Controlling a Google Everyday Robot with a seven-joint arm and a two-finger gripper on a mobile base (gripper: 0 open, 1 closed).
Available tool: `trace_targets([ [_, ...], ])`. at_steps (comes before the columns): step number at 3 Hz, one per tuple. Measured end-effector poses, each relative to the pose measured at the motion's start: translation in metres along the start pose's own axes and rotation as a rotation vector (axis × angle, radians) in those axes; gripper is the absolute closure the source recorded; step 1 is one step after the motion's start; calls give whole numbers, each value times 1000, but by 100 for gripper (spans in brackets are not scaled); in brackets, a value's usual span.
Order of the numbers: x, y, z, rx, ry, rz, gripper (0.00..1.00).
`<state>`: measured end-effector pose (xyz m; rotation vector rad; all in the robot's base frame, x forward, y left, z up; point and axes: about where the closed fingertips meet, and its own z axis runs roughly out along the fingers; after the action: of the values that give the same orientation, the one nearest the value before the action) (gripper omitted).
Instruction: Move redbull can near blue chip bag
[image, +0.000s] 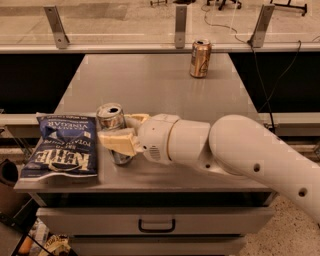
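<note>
Grey metal desk (160, 85) across the middle of the scene, with a drawer (157, 220) and its dark handle (156, 227) under the near edge. Beyond the far edge, a pale floor behind a low glass barrier on metal posts (180, 26).

Thick white arm (260, 155) reaching in from the near right, lying low over the near part of the desk and pointing left.

Blue chip bag (62, 147) flat at the near left corner of the desk, white lettering upside down from this side, its near edge crumpled and close to the desk's rim.

Gripper (116, 131) at the arm's left end, over the near left part of the desk, just right of the bag. Cream-coloured jaws opening round the redbull can (111, 117), one across its near side, the other behind its far side.

Redbull can upright between those jaws, shiny top clear above the jaws, lower body showing below them with the base down at the desk top. Just beside the right edge of the bag; touching or not, cannot tell.

Gold-bronze can (200, 59) upright at the far right of the desk, well apart from the arm, the bag and the silver can.
</note>
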<state>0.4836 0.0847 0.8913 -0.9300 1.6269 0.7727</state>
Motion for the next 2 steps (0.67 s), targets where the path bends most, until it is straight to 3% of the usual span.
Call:
trace_targets([
  [2,-1,2,1,-3,1,-3,13],
])
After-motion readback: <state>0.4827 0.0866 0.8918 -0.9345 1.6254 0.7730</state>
